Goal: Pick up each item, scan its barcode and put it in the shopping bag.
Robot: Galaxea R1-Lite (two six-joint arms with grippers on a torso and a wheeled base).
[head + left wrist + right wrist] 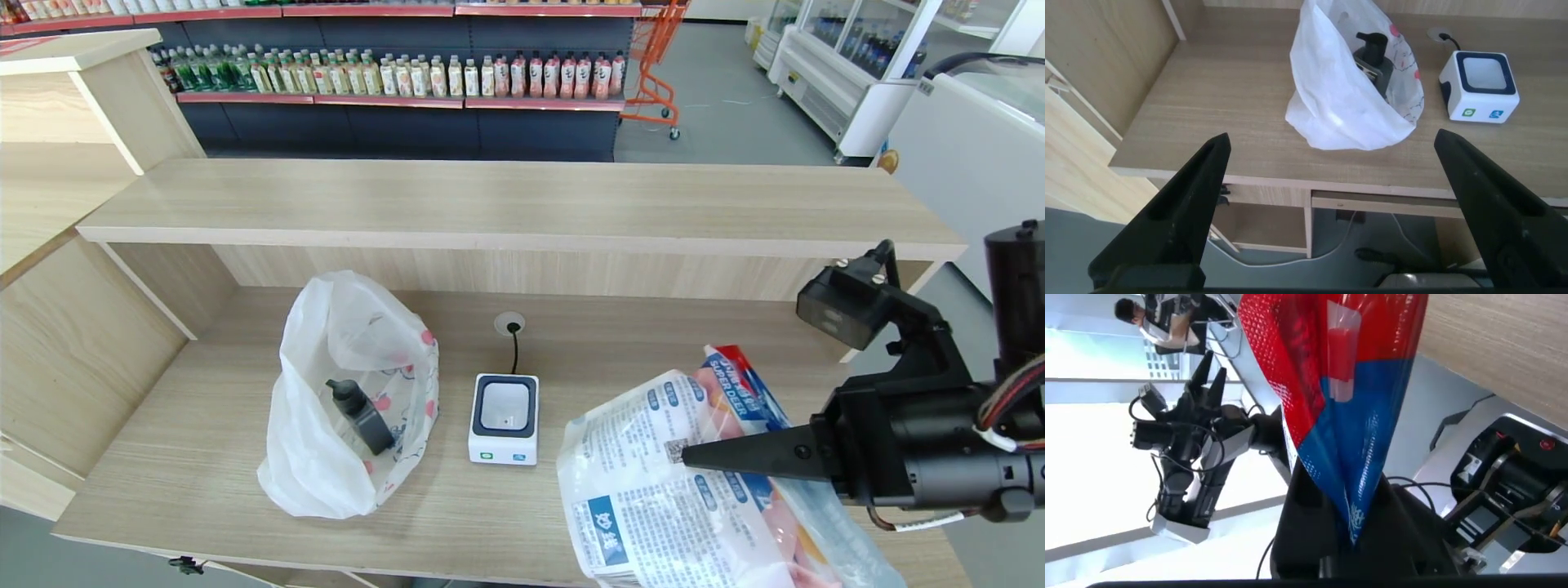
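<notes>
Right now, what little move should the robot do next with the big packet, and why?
Probably swing the right gripper left until the packet hangs over the scanner. The packet is held off to the scanner's right, and the scanner's window faces up, so it likely needs scanning before it goes in the bag.

The right gripper (694, 457) is held level, pointed leftward, and is clamped on a printed packet (637, 490); the left gripper (1333, 147) is spread wide.
</notes>
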